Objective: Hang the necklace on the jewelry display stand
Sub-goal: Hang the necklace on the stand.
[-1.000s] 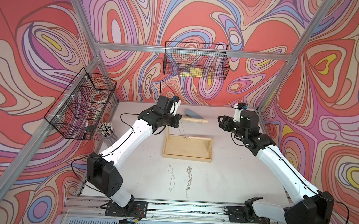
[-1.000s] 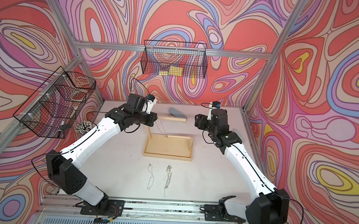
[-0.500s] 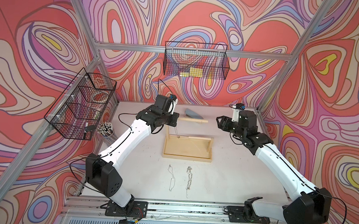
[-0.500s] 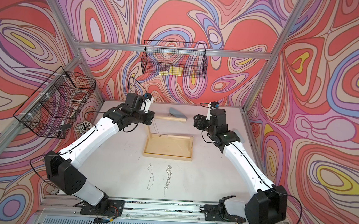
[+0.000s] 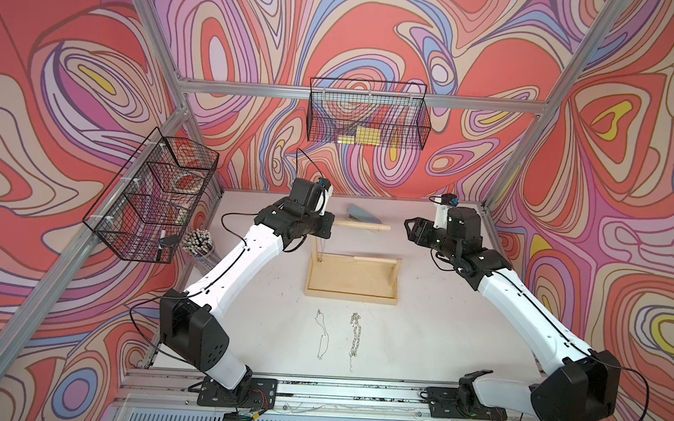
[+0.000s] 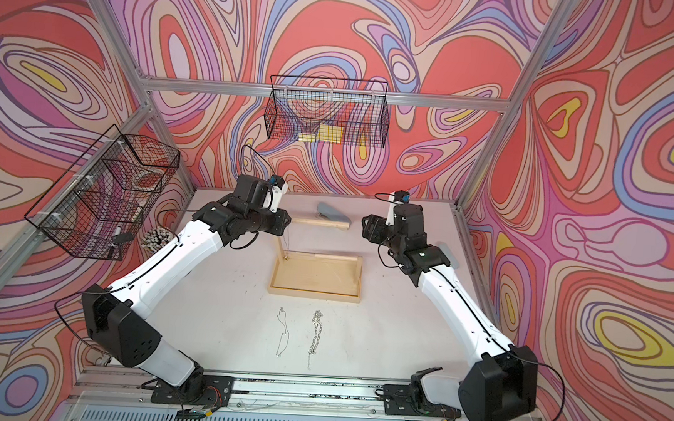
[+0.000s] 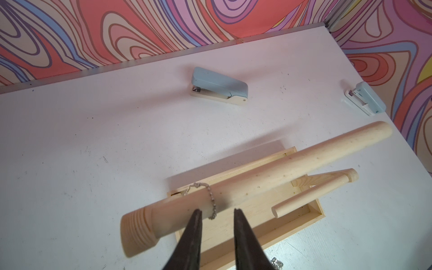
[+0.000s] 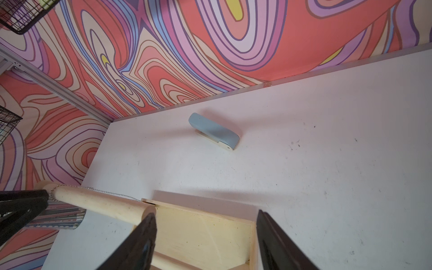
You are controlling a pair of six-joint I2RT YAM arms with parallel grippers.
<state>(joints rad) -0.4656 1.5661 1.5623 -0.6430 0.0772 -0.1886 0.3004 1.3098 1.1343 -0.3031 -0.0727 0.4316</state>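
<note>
Silver necklace (image 7: 210, 196) drapes over the long bar of the jewelry display stand (image 7: 292, 163); your left tool (image 7: 217, 210) sits just beside it, jaws slightly parted, holding nothing. Your right tool (image 8: 205, 213) gapes wide, empty, by the bar's free end

Pale wood stand (image 7: 280, 168); silver necklace (image 7: 212, 203); blue-cream stapler (image 7: 219, 85).

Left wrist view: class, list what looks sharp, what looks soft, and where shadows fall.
Left wrist view: the near fingers look soft; the necklace over the stand's long bar is fairly crisp; the blue stapler is sharp, its soft shadow on the table beside it.
</note>
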